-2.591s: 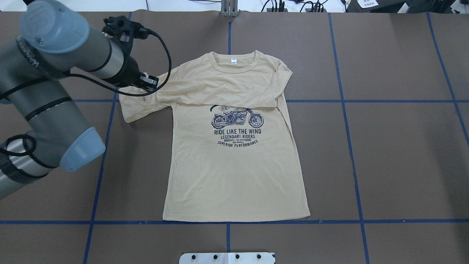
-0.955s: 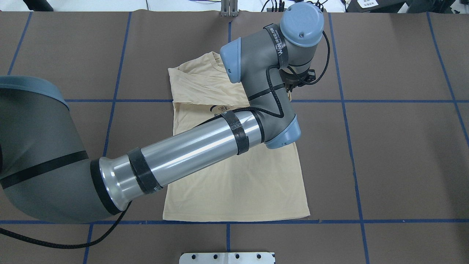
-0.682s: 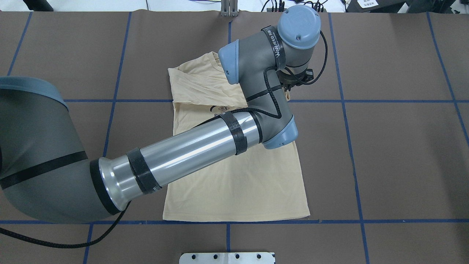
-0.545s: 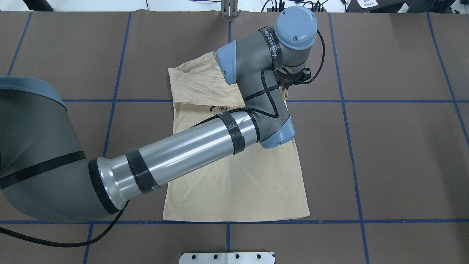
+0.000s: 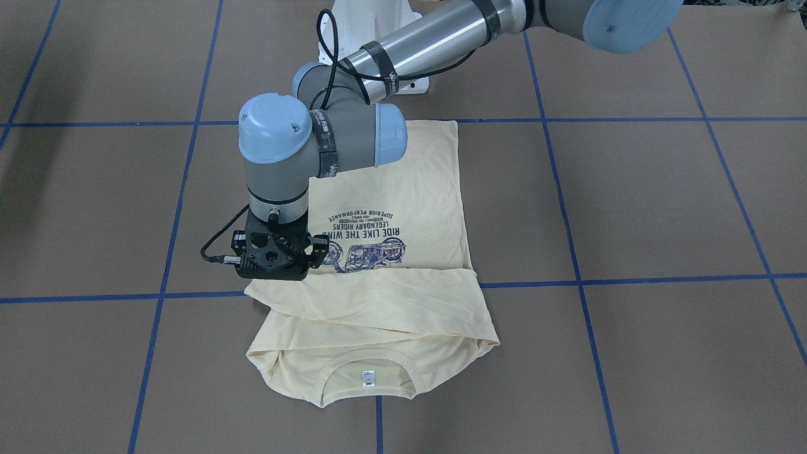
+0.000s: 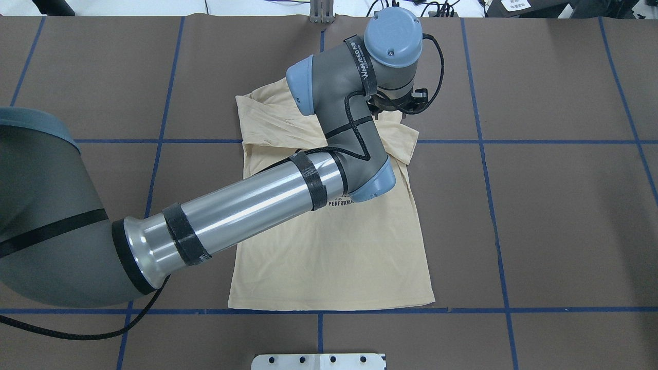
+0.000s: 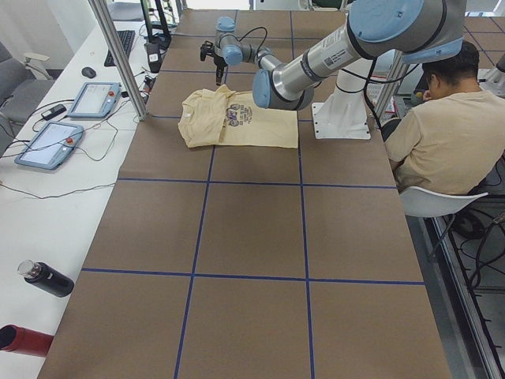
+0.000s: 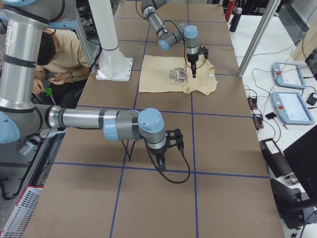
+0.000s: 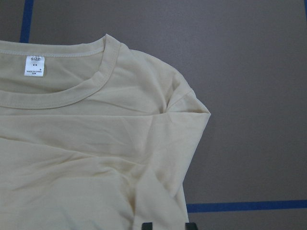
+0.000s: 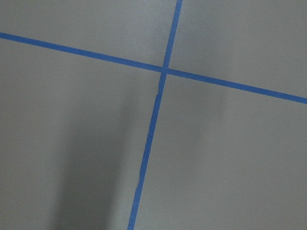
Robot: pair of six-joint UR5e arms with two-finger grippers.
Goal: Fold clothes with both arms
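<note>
You had the shirt [image 6: 329, 257] flat on the table [image 6: 565, 231], both sleeves [image 5: 378, 296] crossed over its chest, body not yet folded. The left claw [image 9: 169, 225] hung open and empty just above it; the right claw [image 8: 164, 153] hung empty over the bare table, though whether it was open I couldn't tell.

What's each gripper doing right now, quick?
Left gripper: open, holding nothing, just above the T-shirt.
Right gripper: holding nothing, above the bare table; whether it's open cannot be told from these views.

A person [image 7: 432, 134] sits beside the blue-taped brown table [image 6: 555, 221]; two tablets [image 7: 95, 99] and a black bottle [image 7: 46, 278] lie alongside.
</note>
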